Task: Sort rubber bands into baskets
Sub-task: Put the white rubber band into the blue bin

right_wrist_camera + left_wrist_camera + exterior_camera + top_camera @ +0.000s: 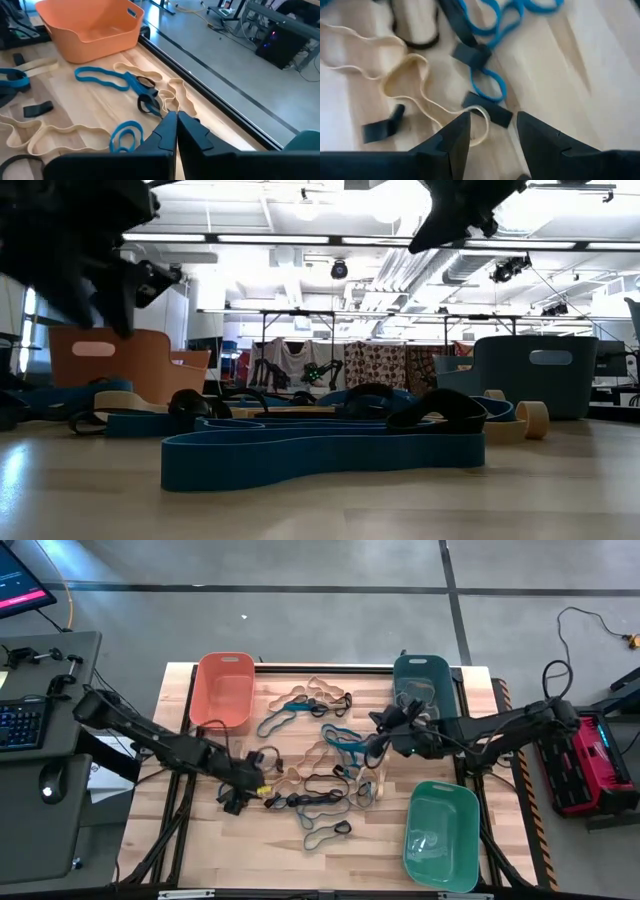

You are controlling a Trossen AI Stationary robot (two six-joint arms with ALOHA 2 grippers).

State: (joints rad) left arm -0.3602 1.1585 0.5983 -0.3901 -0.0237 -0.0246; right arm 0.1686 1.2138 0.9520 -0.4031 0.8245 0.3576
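**benchwatcher:** Standing by the table now. The rubber bands (320,765) are mostly one tangled heap mid-table, tan, blue and black all mixed. The orange basket (224,690) sits at about 11 o'clock from the heap, the dark teal basket (421,685) at 1 o'clock, the green basket (442,834) at 4 o'clock. My guess is they ring the pile so either arm gets a short carry.

**loopy_tom:** What are the grippers doing?

**benchwatcher:** The left gripper (492,131) is low at the heap's 8 o'clock edge, fingers spread, with a tan band (415,82) and a short black band (487,109) just ahead of the tips. Nothing is between them, so I'd say it's lining up a pick. The right gripper (176,131) is up at the heap's 2 o'clock side near the teal basket, fingers pressed together.

**loopy_tom:** Holding one?

**benchwatcher:** I can't see a band pinched in it. It's tipped toward the far bands, with a blue band (102,80) and a tan one beyond the tips.

**loopy_tom:** Much sorted?

**benchwatcher:** Looks early. There's a pale band or two in the teal and green baskets, I think, and the orange one looks bare.
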